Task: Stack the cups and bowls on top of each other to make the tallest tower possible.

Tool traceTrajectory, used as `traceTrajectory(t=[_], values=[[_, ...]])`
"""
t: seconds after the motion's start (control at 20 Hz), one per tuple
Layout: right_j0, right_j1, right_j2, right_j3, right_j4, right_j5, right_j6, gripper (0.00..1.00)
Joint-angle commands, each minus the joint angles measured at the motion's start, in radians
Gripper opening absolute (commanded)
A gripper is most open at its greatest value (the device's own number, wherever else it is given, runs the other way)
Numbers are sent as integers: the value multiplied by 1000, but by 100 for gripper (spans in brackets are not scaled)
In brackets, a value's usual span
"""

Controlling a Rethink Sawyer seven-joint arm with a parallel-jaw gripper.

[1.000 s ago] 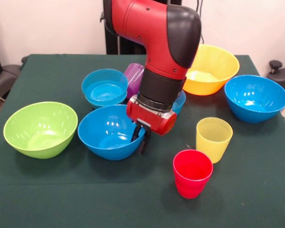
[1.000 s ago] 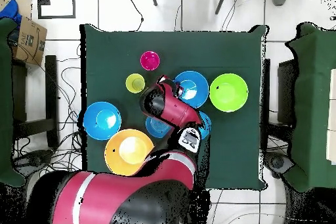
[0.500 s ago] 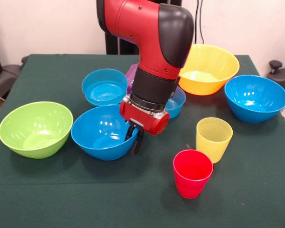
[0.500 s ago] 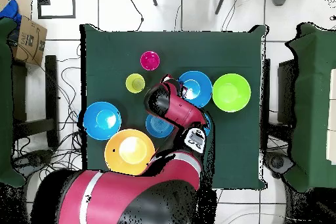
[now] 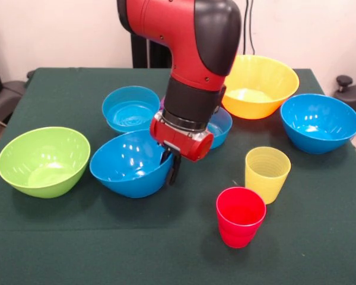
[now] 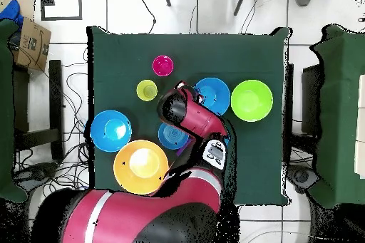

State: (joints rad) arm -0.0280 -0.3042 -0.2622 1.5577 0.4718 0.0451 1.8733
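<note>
Step in hand: transfer of one large blue bowl [image 5: 130, 164]. The end effector [image 5: 170, 168] is clamped on the near-right rim of this bowl, one finger inside the wall and one outside. The bowl is tilted, its gripped side raised; whether its base is touching the table [image 5: 107, 249] cannot be told.

No tower exists at this moment. Every bowl and cup stands singly, so the task is judged to be at an early stage.

Next move, as a judgement: raise the bowl until its base is free, carry it over a chosen base piece, level it, then lower and release. The lime green bowl [image 5: 43, 160] lies just beside it and is the nearest candidate. A rim grip on a wide, glossy bowl may let it swing or slip, so slow travel is advisable.

Condition of the task's things:
- Large blue bowl: glossy, smooth, empty, opening facing up and toward the lime green bowl.
- Small blue bowl [image 5: 130, 108]: behind it, upright.
- Second small blue bowl [image 5: 221, 125]: partly hidden by the arm.
- Large yellow bowl [image 5: 260, 85] and another large blue bowl [image 5: 319, 122]: upright at the far right.
- Yellow cup [image 5: 266, 173] and red cup [image 5: 240, 216]: upright, close together, near the front.
</note>
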Motion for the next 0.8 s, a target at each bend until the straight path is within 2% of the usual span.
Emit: traceTrajectory(t=[0.05,0.2,0.8], values=[[-4,-56,89,49,-32,193,117,0],[1,-75,84,58,-31,222,122,0],[72,-126,-32,45,-47,386,147,0]])
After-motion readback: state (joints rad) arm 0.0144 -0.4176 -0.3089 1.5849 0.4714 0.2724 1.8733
